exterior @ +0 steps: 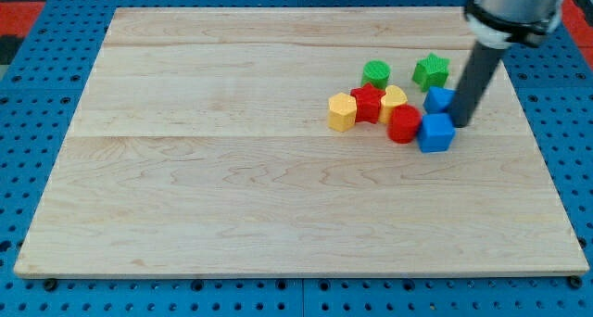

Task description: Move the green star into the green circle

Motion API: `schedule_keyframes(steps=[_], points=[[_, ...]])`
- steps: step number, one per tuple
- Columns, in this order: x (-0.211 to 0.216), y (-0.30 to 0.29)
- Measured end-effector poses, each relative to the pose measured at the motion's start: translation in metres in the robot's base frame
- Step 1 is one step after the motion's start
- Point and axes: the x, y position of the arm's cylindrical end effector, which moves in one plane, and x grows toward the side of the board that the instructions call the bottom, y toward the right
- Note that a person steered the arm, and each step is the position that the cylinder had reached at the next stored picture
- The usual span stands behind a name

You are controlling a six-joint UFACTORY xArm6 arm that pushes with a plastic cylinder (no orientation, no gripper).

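Jaws: none on this arm; my tip [459, 122] holds nothing and sits just right of the blue cube [435, 133], touching or nearly touching it. Green star [431, 71] lies near the table's [232, 196] top right, apart from the green circle [376, 74] to its left. Red, yellow and blue blocks cluster below them.

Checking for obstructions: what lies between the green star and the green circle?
Nothing: in the camera view, only bare board separates the green star from the green circle. My tip sits below-right, beside the blue blocks.
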Motion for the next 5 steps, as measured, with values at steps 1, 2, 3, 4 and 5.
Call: schedule_keyframes(steps=[1, 2, 3, 4, 5], points=[[0.0, -0.019], [0.0, 0.027], [-0.031, 0.057], [-0.084, 0.037], [-0.088, 0.024]])
